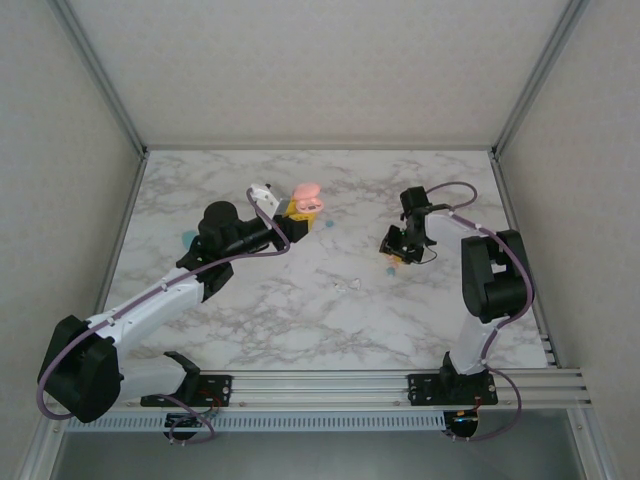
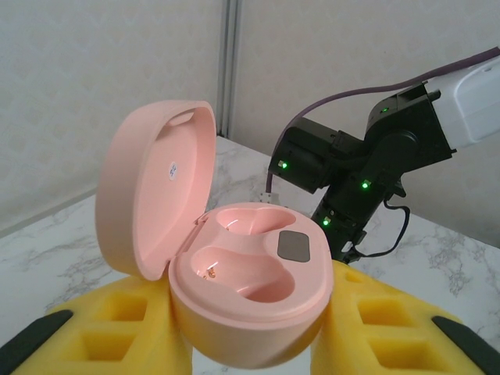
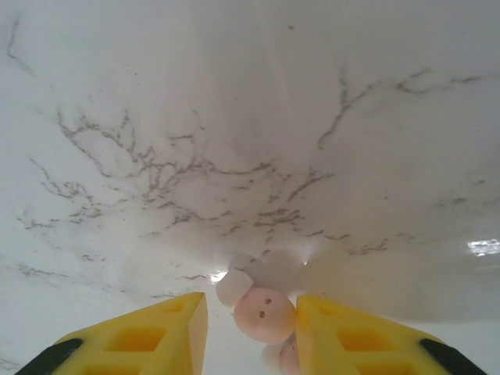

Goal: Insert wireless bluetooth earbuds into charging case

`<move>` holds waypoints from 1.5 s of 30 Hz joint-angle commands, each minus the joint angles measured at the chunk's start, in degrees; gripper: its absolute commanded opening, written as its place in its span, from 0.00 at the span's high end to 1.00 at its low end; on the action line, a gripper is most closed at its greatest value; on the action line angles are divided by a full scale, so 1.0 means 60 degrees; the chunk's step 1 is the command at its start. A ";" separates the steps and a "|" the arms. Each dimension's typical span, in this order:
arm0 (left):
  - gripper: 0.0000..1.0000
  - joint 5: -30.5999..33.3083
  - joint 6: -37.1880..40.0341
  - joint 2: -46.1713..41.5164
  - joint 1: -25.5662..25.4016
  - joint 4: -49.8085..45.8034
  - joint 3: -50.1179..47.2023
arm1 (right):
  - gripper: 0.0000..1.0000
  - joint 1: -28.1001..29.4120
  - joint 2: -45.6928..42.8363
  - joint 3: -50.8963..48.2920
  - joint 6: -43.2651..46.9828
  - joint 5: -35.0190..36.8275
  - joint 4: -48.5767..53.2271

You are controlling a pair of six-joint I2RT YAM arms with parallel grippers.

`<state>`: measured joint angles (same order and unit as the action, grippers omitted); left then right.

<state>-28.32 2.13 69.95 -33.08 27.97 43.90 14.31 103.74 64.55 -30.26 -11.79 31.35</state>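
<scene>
One marble table [image 1: 330, 320] carries two arms. The left arm [image 1: 150, 300] reaches to the single pink charging case [image 2: 250, 289]. The left gripper [image 2: 250, 348] is pressed against the case from both sides, with one yellow finger [image 2: 117, 332] on each flank, and holds it upright. The case lid [image 2: 152, 195] is swung open and its two wells are both empty.

Well to the right of the case, the right arm [image 1: 490, 275] bends down so that the right gripper [image 3: 250, 306] hangs close over the marble. One pink earbud [image 3: 264, 314] sits between its two fingers, against one and clear of the other at the tip; I cannot tell whether it is actually clamped.

In the top view there are three teal specks too small to identify: one [image 1: 328, 224] just right of the case, one [image 1: 390, 270] under the right gripper, and one [image 1: 188, 237] far left of the case.
</scene>
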 commanded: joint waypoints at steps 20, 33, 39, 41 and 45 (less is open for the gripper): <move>0.85 0.0134 0.0143 -0.0290 -0.0068 -0.0106 0.0125 | 0.63 0.0450 0.0992 0.1339 0.0562 -0.0511 0.0274; 0.85 0.0158 0.0157 -0.0288 -0.0068 -0.0178 0.0185 | 0.61 0.0632 0.1413 0.1819 0.0685 -0.0300 0.0648; 0.85 0.0163 0.0147 -0.0204 -0.0068 -0.0131 0.0243 | 0.61 0.0796 0.1572 0.2177 0.0715 -0.0205 0.0863; 0.85 0.0160 0.0143 -0.0174 -0.0064 -0.0111 0.0256 | 0.61 0.0835 0.1633 0.2255 0.0748 -0.0152 0.0917; 0.85 0.0191 0.0186 -0.0186 -0.0069 -0.0149 0.0244 | 0.61 0.0910 0.1679 0.2411 0.0805 0.0149 0.1122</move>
<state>-27.90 2.39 69.41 -33.08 26.76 43.90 19.25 112.51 77.32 -26.28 -12.91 35.44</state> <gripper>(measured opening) 0.349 0.390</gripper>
